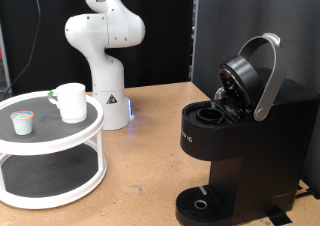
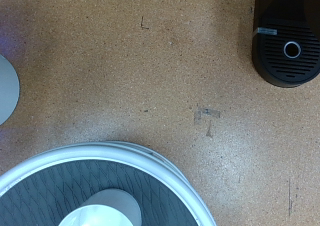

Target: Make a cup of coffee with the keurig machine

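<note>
Hovering: the hand itself only just showed at the exterior view's top edge; the arm stood at the far side of the desk, rising out of the exterior view's top, so whether the hand was open or closed I cannot tell.
Wrist view: it looked straight down on bare desk, with the stand's rim and the keurig's base at opposite edges, which suggests the hand hung high, between the two.
Cup: the white cup stood upright on the top tier of the round stand at the left, handle towards the left, untouched.
Pod: a small pod sat just left of the cup on the same tier, apart from it, probably set out within easy reach.
Keurig: the black keurig stood at the near right with its lid raised, the chamber exposed as if ready for loading.
Drip base: the round base carried no cup.
Progress: brewing seemed not yet begun.
</note>
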Robot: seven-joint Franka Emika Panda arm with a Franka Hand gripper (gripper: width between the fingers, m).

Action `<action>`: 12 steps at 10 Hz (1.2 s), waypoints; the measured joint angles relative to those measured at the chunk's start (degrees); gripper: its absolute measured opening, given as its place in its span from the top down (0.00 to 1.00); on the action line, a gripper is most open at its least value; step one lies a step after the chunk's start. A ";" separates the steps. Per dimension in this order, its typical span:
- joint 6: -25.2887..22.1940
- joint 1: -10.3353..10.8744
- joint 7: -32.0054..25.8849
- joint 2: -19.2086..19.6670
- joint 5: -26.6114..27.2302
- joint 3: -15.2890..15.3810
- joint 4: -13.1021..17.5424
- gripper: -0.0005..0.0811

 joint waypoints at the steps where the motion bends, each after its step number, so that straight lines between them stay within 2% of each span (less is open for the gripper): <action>1: 0.00 0.01 0.02 0.05 0.01 0.03 -0.04 0.01; 4: -1.53 -0.24 -4.02 0.39 -2.09 -1.68 -0.04 0.01; 8: -2.52 -1.39 -11.69 0.65 -7.43 -7.53 1.21 0.01; 12: -2.18 -1.44 -13.41 0.75 -7.54 -8.62 1.21 0.01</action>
